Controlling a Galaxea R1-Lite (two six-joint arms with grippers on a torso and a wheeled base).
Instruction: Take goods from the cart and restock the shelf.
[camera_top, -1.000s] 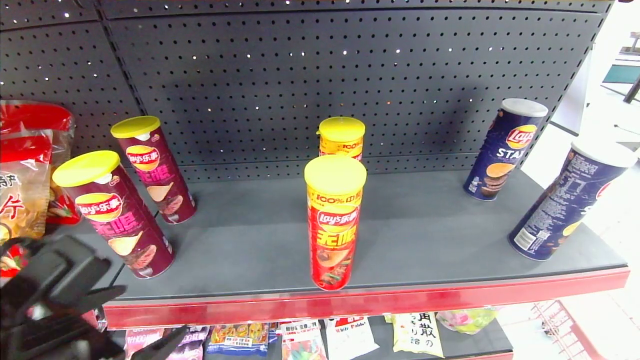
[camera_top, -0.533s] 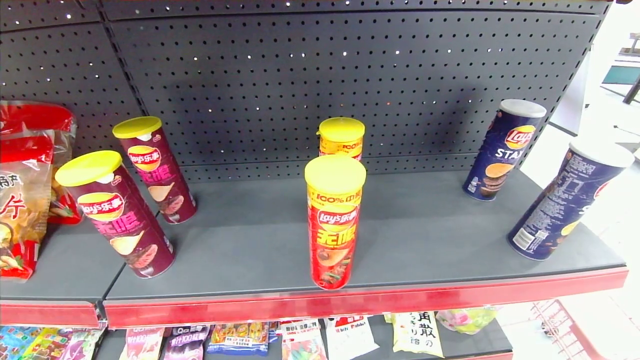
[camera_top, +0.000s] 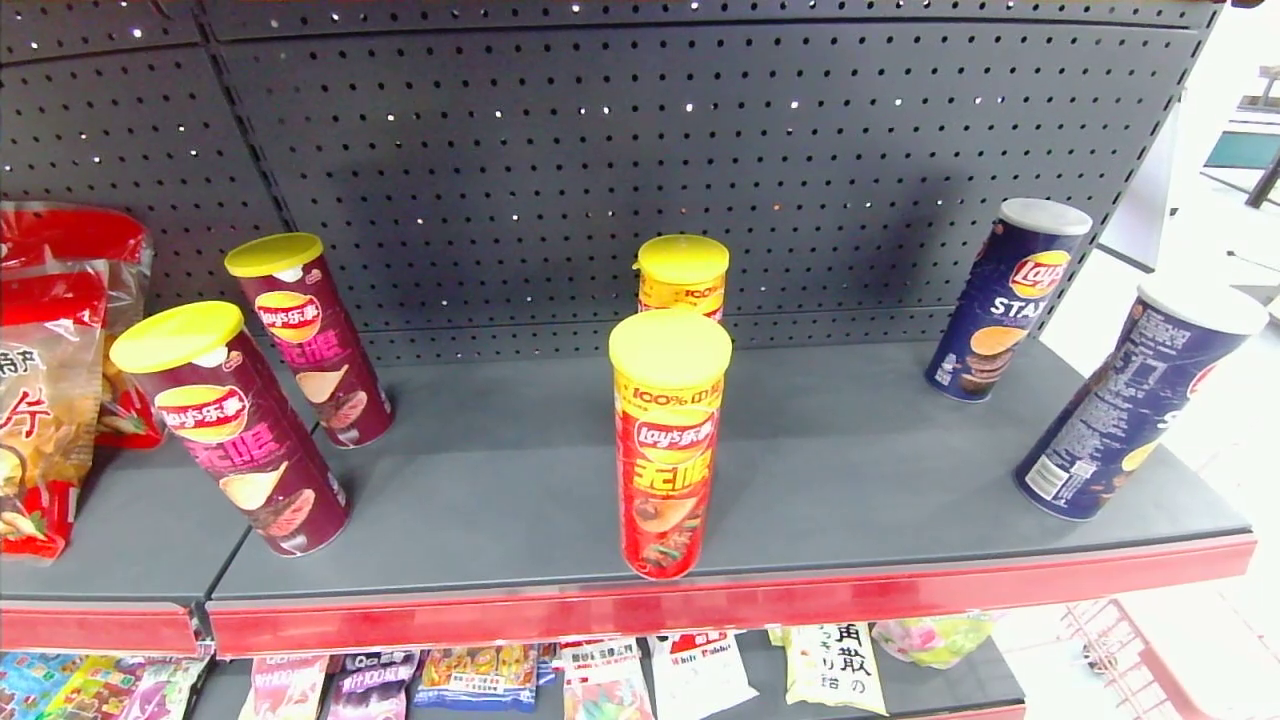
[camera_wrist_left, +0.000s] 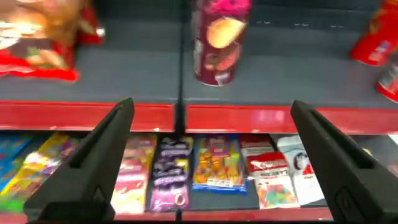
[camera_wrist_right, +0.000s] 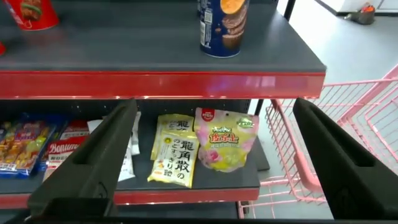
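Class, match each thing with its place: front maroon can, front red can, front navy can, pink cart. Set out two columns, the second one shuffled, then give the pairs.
Column one:
1. front maroon can
2. front red can
3. front navy can
4. pink cart

Column two:
A. right end of the grey shelf
B. beside the shelf unit, lower than the grey shelf
C. middle of the grey shelf, near its red edge
D. left part of the grey shelf

Pairs: 1-D; 2-C; 3-A; 4-B

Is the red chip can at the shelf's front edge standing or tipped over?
Upright: the red chip can stands on its base, yellow lid on top.
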